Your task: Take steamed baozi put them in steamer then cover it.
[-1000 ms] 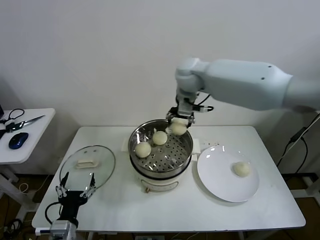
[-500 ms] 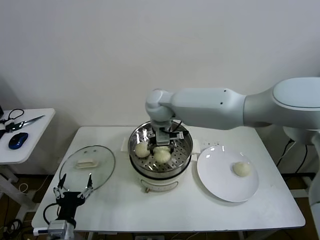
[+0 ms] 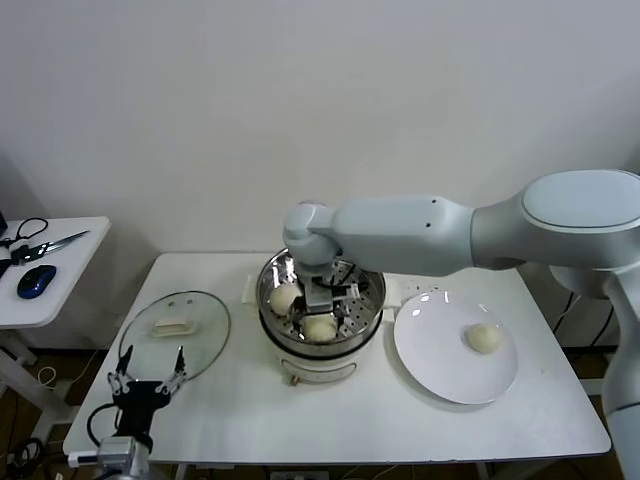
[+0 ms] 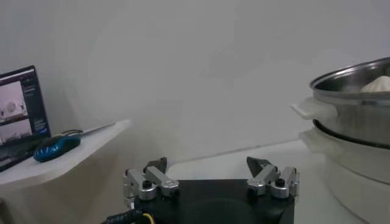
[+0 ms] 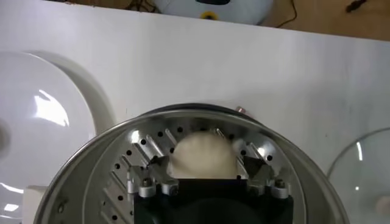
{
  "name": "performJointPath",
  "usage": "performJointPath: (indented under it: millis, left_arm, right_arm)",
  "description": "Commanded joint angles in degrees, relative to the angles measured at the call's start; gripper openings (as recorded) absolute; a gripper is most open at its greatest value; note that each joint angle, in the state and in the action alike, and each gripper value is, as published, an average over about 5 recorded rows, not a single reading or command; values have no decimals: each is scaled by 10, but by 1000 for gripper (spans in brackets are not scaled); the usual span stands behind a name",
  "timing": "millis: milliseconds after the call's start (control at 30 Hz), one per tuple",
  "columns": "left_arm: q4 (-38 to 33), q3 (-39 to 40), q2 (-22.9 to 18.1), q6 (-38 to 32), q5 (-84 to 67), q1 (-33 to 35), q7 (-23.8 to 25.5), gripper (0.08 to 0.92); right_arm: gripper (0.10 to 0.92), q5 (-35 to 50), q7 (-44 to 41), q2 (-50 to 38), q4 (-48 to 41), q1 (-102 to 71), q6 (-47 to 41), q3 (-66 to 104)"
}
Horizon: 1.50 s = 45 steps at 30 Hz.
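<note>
The steamer (image 3: 300,360) stands mid-table. My right gripper (image 3: 320,298) is down inside it, open. Its fingers (image 5: 156,165) stand on either side of a steamed baozi (image 5: 204,155) that rests on the perforated tray (image 5: 131,159), with small gaps to the bun. In the head view this bun (image 3: 319,327) lies at the tray's front and another (image 3: 285,297) at its left. The arm hides the tray's back. One baozi (image 3: 484,338) lies on the white plate (image 3: 440,375). The glass cover (image 3: 175,330) lies flat at the table's left. My left gripper (image 3: 148,385) waits open near the front left corner.
A side table (image 3: 70,265) at far left holds scissors (image 3: 45,243) and a blue mouse (image 3: 36,281). The left wrist view shows the steamer's side (image 4: 359,109), the mouse (image 4: 58,146) and a screen (image 4: 21,112). The right wrist view shows the plate (image 5: 49,115) and the cover's edge (image 5: 365,170).
My right arm swung from the steamer's far rim down into the pot with the baozi. The bun now rests on the tray's front and the fingers have opened. The left arm stayed put.
</note>
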Motion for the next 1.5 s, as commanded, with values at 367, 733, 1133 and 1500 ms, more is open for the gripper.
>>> performJointPath:
  millis: [367,733,1133,1500]
  left_arm:
    - [-8,-4,2,-3,2,7,-1,823]
    - [-23,-3,9,2,-6,13,8,823]
    - [-26,0,7,3,3,18,7,823]
    - [-26,-5,6,5,9,28,5,823]
  right_arm:
    - [823,58,12,-104,21,112,-8,5]
    - [823,244,128,-317,61,183,-331,-144]
    - [823,132,46,-472,-28,-96,-395,67]
    - [823,33,18,-430,-167,-273,-354,215]
